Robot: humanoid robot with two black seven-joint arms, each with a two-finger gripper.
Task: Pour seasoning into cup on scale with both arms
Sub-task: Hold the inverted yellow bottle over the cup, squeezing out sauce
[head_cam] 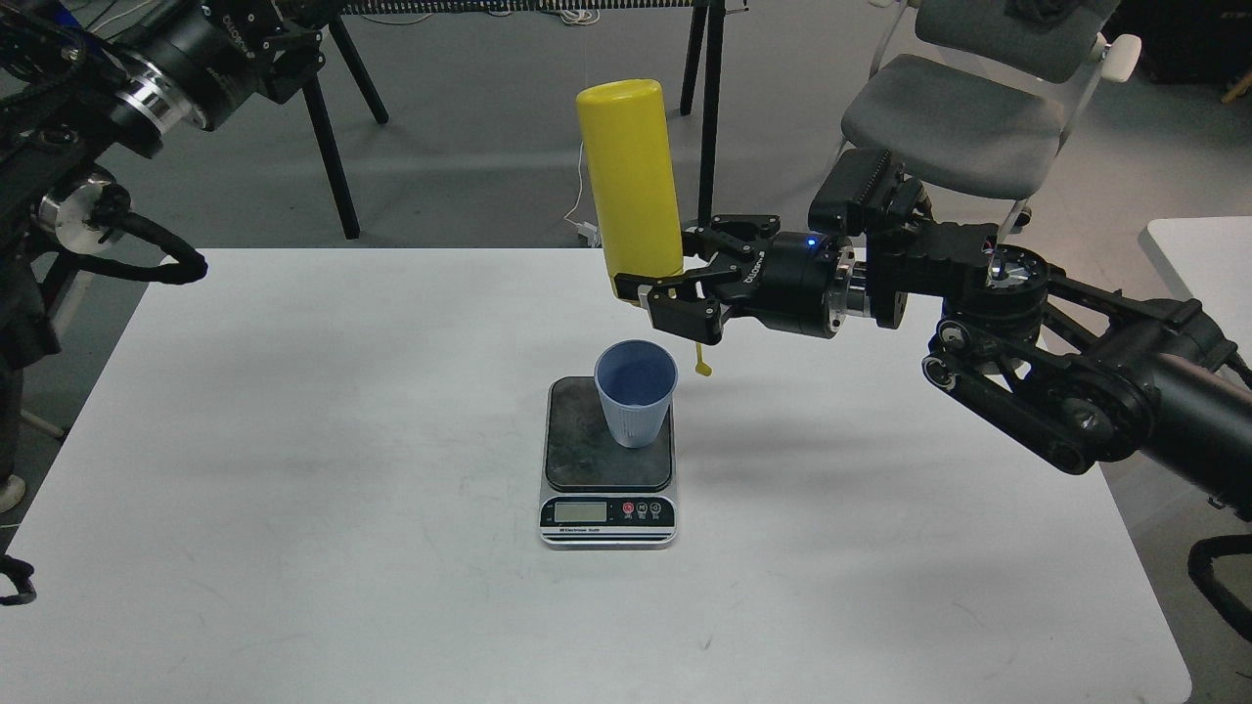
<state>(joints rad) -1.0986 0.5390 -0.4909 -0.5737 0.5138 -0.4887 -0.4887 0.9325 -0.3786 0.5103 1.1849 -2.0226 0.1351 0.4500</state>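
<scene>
The yellow seasoning bottle (634, 186) is upside down, its base leaning slightly left, just above and behind the light blue cup (636, 391). My right gripper (663, 296) is shut on the bottle's cap end; its fingers hide the nozzle. The small tethered tip cover (702, 370) hangs beside the cup's right rim. The cup stands upright on the dark platform of the scale (587, 460) at the table's middle. My left gripper (279, 44) is high at the top left, far from the cup; its fingers cannot be told apart.
A grey office chair (959, 108) stands behind the table at the right. Black stand legs (333, 166) are on the floor at the back left and another (709, 98) at the back centre. A second white table (1203, 264) shows at the right edge.
</scene>
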